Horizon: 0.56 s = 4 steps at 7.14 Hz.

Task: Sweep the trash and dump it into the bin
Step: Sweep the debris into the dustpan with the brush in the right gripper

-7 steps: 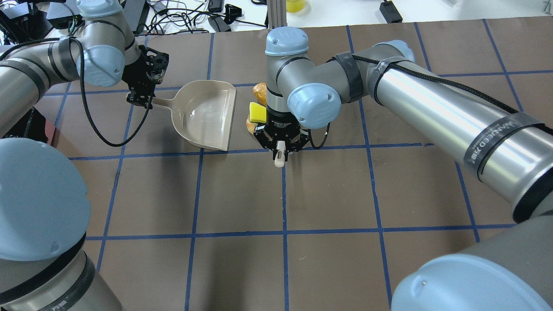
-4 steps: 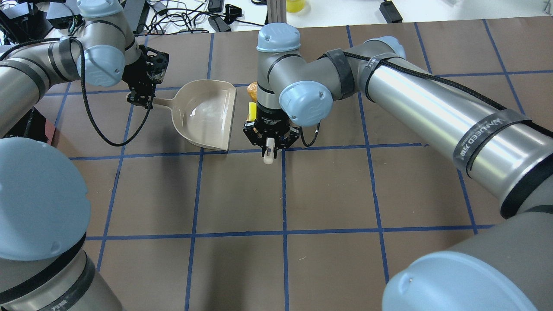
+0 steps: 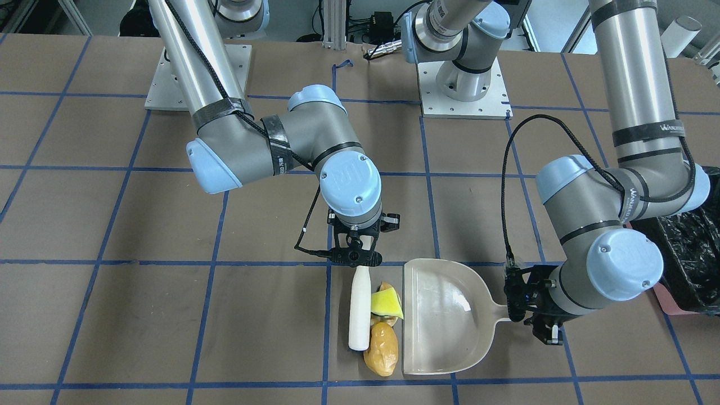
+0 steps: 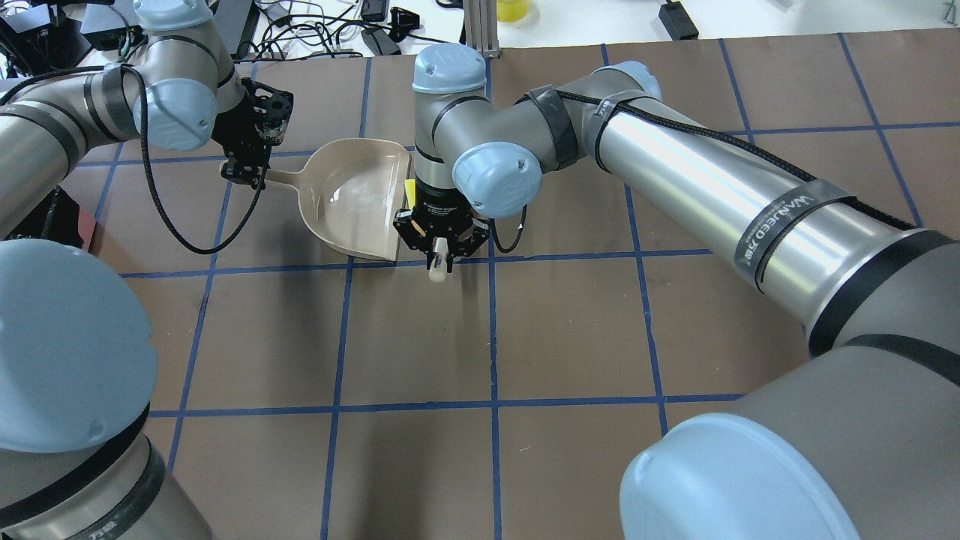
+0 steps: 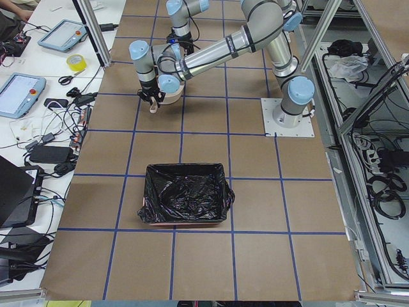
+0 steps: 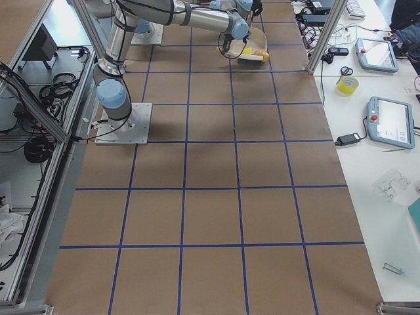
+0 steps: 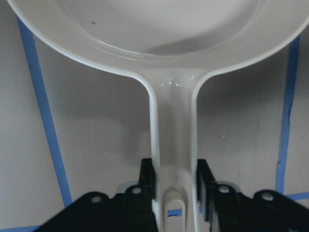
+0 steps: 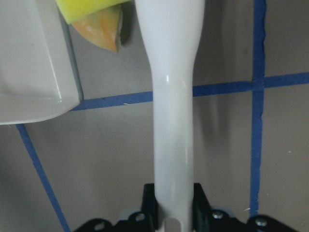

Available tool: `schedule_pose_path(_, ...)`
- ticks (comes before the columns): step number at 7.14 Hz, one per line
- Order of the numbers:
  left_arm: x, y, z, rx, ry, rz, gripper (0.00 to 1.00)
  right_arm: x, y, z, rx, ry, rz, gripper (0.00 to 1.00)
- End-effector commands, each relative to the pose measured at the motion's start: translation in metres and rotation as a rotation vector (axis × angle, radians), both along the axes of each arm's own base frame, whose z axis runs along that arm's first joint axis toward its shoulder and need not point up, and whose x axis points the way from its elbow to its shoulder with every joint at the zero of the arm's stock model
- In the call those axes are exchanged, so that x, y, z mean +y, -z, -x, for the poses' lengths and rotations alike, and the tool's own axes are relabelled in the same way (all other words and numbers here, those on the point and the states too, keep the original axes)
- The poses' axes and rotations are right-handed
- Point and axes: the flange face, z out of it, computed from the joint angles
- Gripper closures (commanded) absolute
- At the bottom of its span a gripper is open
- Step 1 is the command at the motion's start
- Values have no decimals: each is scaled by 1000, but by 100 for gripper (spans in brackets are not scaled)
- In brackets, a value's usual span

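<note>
Right end effector (image 3: 355, 260) is clamped on the upper end of a white sweeper bar (image 3: 359, 309), which slants down toward the counter (image 3: 169, 315). Left end effector (image 7: 174, 179) is clamped on the handle of the beige dustpan (image 3: 444, 337); the pan rests flat with its open lip toward the bar.

Trash location: the potato-like lump (image 3: 381, 347), yellow-green sponge wedge (image 3: 386, 304) and tan peel scraps (image 3: 387, 321) sit pinched between the bar and the pan lip. None has crossed the lip, and the pan floor is bare. The black-lined bin (image 5: 182, 169) stands well apart, on the left arm's side.

Step in hand, by my judgement: the sweep, close to its end. You need the bar pushed on across the lip, kept low so the lump does not roll out past either end. Hold the pan firm against that push, then lift it level before carrying it to the bin.
</note>
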Motion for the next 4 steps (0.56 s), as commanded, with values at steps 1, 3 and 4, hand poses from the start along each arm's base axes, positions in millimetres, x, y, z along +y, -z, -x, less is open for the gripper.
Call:
schedule_pose_path(1, 0, 0, 0, 0, 0, 0, 100, 1, -9, -21, -81, 8, 12, 100)
schedule_pose_path(3, 0, 0, 0, 0, 0, 0, 100, 11, -6, -43, -95, 12, 30, 100)
schedule_pose_path(4, 0, 0, 0, 2, 0, 0, 100, 15, -5, -55, -129, 7, 40, 100)
